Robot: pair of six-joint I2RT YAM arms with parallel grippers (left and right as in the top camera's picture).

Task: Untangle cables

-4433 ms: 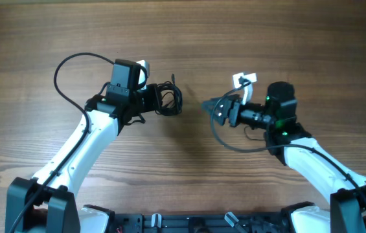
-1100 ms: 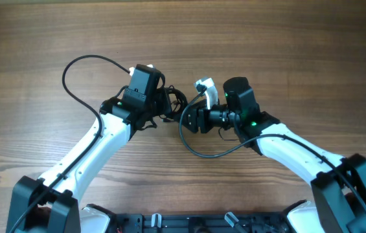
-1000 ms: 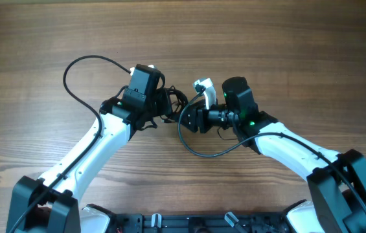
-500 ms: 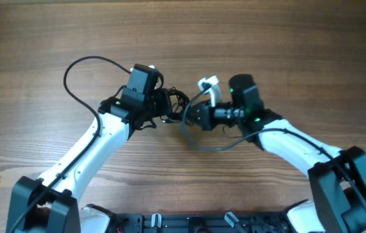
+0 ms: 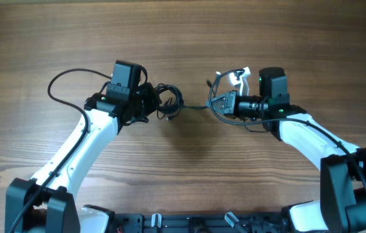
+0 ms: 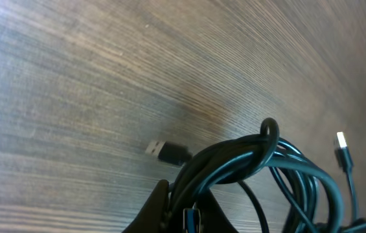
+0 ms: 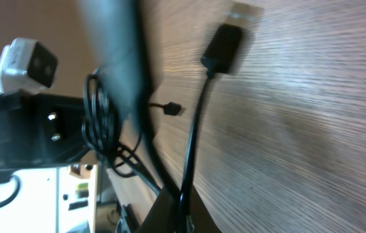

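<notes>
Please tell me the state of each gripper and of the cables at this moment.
left gripper: shut on the cables.
right gripper: shut on one cord.
cables: tangled in loops.
cord: stretched straight from the bundle to the right gripper.

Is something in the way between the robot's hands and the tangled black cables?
No, nothing visible. The left gripper is shut on the cable bundle, and the right gripper pinches one cord leading out of it.
</notes>
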